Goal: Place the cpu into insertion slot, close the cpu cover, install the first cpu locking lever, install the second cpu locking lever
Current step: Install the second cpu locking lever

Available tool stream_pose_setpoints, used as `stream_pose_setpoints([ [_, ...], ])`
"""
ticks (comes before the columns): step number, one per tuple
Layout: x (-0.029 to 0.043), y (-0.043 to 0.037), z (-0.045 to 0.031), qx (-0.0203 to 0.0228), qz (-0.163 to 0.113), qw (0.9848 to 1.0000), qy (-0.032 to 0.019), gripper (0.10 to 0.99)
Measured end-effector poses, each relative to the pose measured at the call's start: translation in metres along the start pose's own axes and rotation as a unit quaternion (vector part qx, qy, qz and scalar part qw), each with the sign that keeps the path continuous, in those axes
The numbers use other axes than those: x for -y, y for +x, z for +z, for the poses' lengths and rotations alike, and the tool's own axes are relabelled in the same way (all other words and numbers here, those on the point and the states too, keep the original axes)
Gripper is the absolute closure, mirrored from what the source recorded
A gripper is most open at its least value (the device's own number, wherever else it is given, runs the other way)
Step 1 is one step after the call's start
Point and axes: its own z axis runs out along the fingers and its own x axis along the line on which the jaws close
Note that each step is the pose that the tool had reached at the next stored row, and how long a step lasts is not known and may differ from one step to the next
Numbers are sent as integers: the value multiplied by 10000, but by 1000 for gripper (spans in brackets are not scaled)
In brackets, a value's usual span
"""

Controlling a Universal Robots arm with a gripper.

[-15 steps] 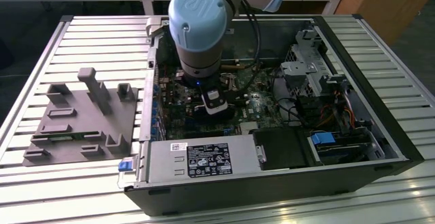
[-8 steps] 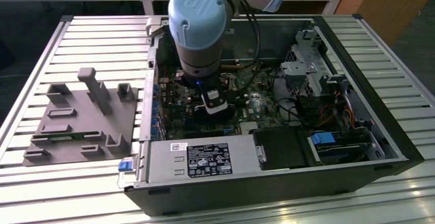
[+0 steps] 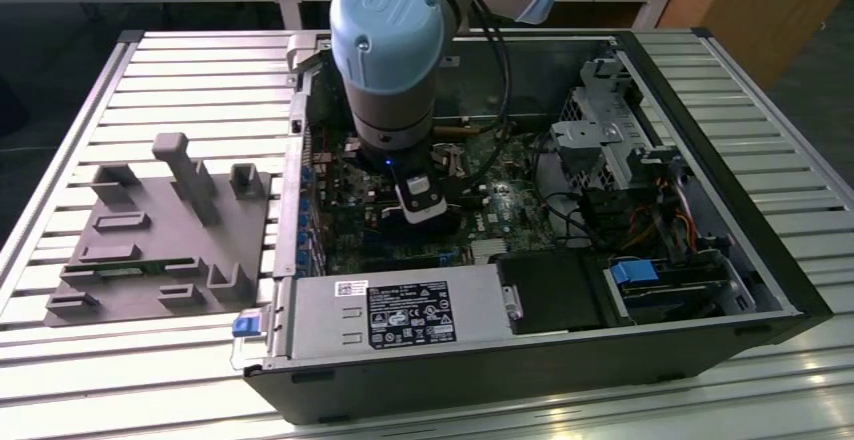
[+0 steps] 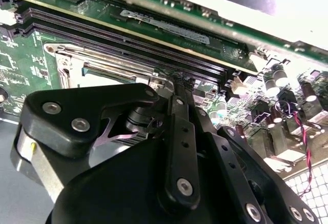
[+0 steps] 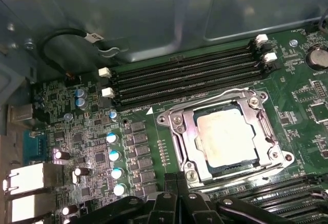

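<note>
A: What's the setting?
B: An open computer case (image 3: 534, 340) on a slatted metal table (image 3: 120, 360).
A: Progress?
B: The cpu (image 5: 225, 137) sits in its socket with the cpu cover (image 5: 177, 131) closed over it; whether the levers are latched is unclear.
A: The gripper (image 5: 177, 203)?
B: Just beside the socket, holding nothing visible, fingers drawn together.

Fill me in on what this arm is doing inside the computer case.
The arm has reached down into the open computer case, its claw low over the motherboard. In the first wrist view the cpu already lies in its socket and the cpu cover is down around it, framing the chip. Whether the locking levers are latched cannot be told.
</note>
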Motion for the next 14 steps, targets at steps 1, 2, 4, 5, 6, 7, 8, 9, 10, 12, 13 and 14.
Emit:
stream_pose_setpoints([
  [1, -1, 0, -2, 2, -1, 10000, 5, 984],
  [2, -3, 0, -6, 3, -1, 10000, 10, 984],
  [4, -7, 0, -15, 5, -1, 10000, 15, 984],
  [5, -9, 1, -23, 5, -1, 10000, 18, 984],
  [6, -12, 1, -32, 5, -2, 10000, 20, 984],
  [7, -15, 1, -41, 5, -1, 10000, 21, 984],
  [8, -19, 1, -49, 6, -2, 10000, 18, 984],
  [9, -23, 2, -59, 6, -2, 10000, 18, 984],
  [10, -27, 2, -72, 6, -1, 10000, 20, 984],
  [12, -36, 3, -98, 6, -1, 10000, 21, 984],
  [13, -41, 3, -113, 6, -2, 10000, 23, 984],
  [14, -46, 4, -126, 7, -2, 10000, 27, 984],
])
